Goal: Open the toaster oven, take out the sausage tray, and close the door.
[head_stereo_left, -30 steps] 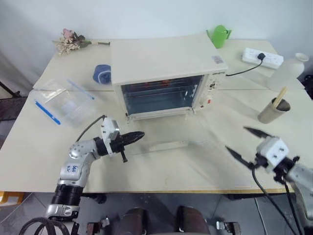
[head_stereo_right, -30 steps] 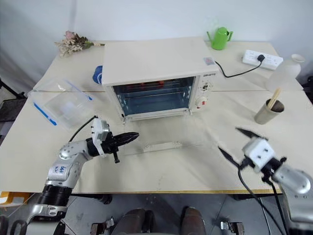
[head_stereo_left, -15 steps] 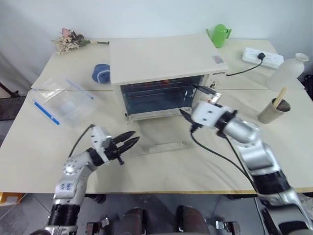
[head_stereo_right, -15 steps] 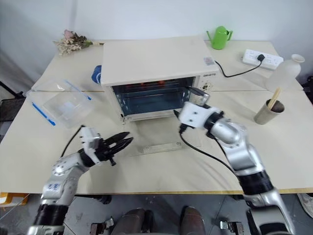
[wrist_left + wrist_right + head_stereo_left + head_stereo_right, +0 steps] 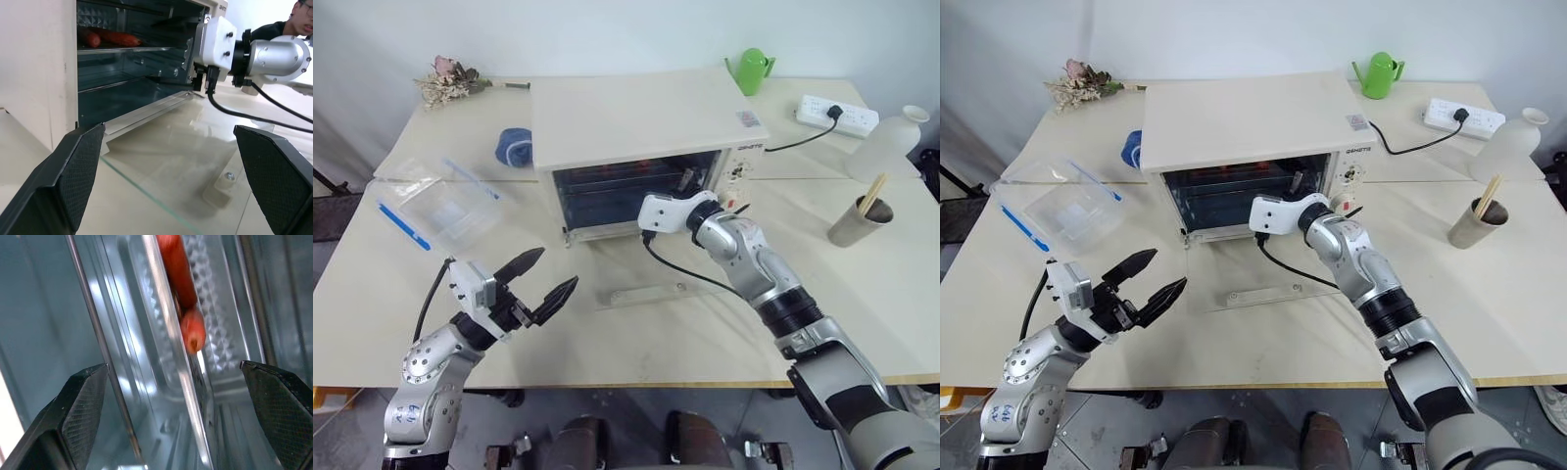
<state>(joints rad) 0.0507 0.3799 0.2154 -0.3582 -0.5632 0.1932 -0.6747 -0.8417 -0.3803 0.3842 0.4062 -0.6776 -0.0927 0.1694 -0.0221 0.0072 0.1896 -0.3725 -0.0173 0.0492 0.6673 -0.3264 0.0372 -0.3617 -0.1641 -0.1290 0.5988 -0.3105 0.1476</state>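
Observation:
The cream-white toaster oven (image 5: 646, 113) stands mid-table with its glass door (image 5: 651, 257) folded down flat and the bar handle (image 5: 641, 293) toward me. Inside, on an upper shelf, sits the silver sausage tray (image 5: 128, 48) with red sausages (image 5: 180, 281). My right gripper (image 5: 697, 186) is open at the right side of the oven's mouth, and its fingers (image 5: 85, 406) stand wide on either side of the tray's near edge without touching it. My left gripper (image 5: 558, 266) is open and empty, off the door's front left corner.
A clear plastic container with a blue strip (image 5: 445, 206) lies at the left, with a blue object (image 5: 517, 147) and dried flowers (image 5: 450, 80) behind it. At the right are a green watering can (image 5: 751, 69), power strip (image 5: 837, 115), white bottle (image 5: 891, 142) and cup (image 5: 862, 220). A person (image 5: 293, 19) is beyond the table.
My left gripper opened and drew back from the door's handle toward the table's front left. My right arm swung from the front right of the table up to the oven's mouth.

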